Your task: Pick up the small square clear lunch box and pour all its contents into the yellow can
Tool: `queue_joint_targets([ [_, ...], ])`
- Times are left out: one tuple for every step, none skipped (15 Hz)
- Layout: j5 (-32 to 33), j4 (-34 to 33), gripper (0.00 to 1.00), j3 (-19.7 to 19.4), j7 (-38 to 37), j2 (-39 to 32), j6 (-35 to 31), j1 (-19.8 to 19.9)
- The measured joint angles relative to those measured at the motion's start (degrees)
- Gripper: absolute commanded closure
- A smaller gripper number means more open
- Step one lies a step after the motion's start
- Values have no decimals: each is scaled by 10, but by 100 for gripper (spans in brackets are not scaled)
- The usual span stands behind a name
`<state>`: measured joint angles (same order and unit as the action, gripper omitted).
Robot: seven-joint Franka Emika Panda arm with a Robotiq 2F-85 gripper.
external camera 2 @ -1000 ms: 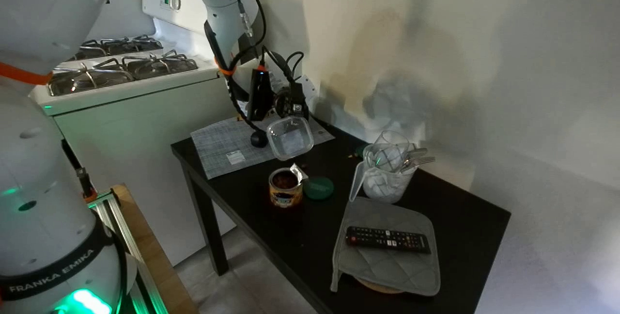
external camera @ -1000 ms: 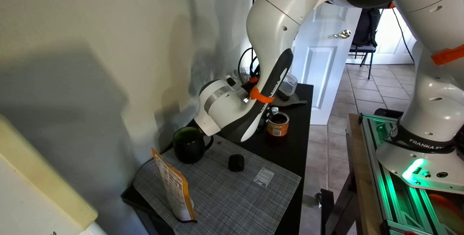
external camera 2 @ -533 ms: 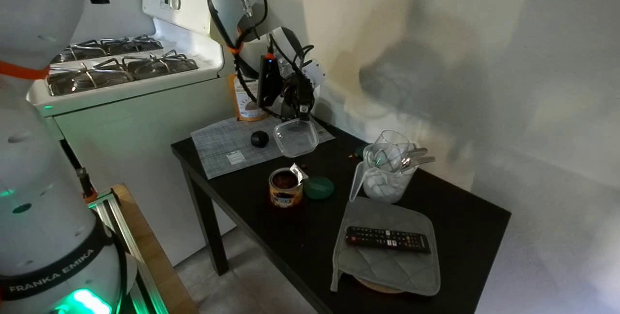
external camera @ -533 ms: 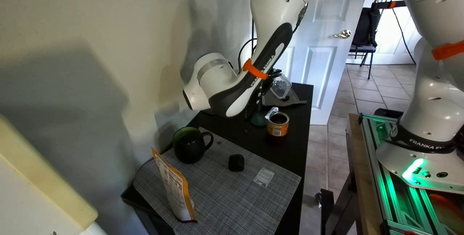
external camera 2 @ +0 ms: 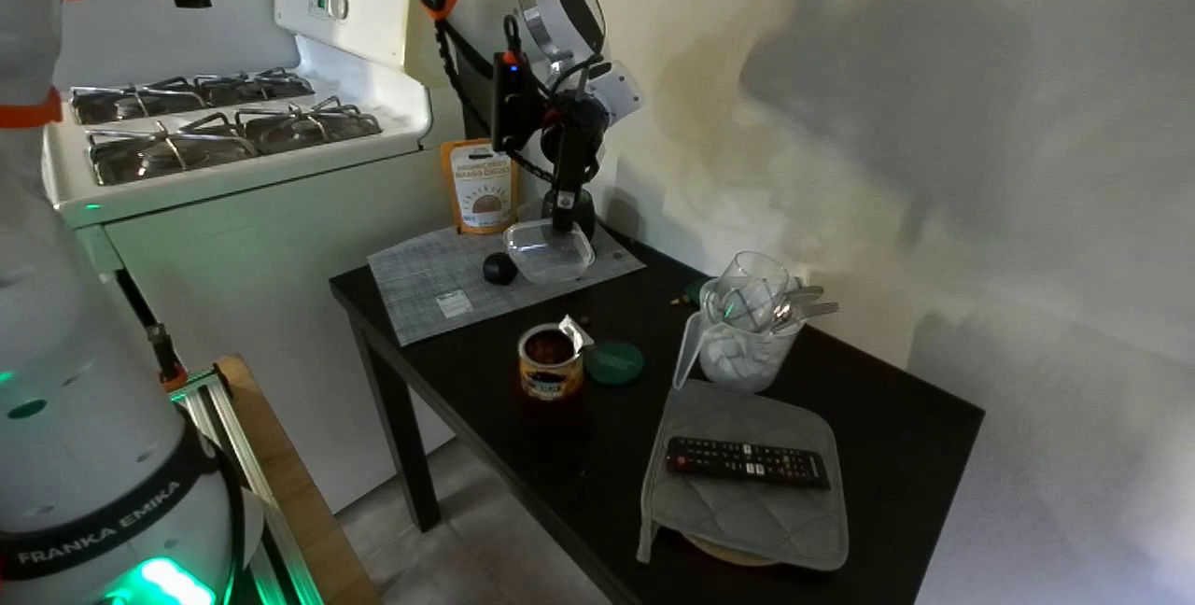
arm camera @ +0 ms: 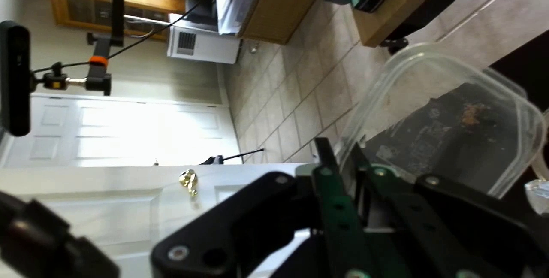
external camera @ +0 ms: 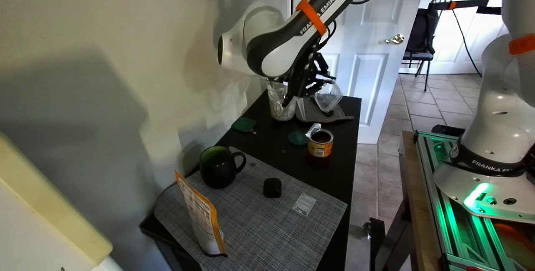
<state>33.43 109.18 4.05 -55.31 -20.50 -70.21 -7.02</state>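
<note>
Lunch box (arm camera: 450, 128) juts past the jaws, one side wall pinched between them.

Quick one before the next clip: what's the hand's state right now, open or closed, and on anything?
Hand: closed, holding the clear lunch box by one side.

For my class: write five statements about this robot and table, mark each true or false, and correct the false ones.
1. The gripper holds the lunch box by its side. True.
2. The pouch stands upright on the grey mat. True.
3. The yellow can stands on that mat. False: it stands on the black table, off the mat.
4. The remote lies on the quilted pad. True.
5. The mug lies tipped over. False: it stands upright.
</note>
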Motion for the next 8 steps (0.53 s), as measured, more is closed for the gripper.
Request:
queue_joint_targets([
  [-18, 16, 97, -4, 0, 19, -21, 7],
  [-34, 31, 97, -9, 0, 36, -43, 14],
  [-51, 47, 97, -14, 0, 51, -66, 21],
  [-67, 62, 97, -21, 0, 66, -90, 28],
  [-81, 76, 97, -27, 0, 79, -113, 35],
  [-96, 89, 97, -34, 0, 92, -136, 42],
  [-109, 101, 97, -39, -1, 104, -157, 47],
  [-118, 111, 97, -43, -5, 117, -180, 51],
])
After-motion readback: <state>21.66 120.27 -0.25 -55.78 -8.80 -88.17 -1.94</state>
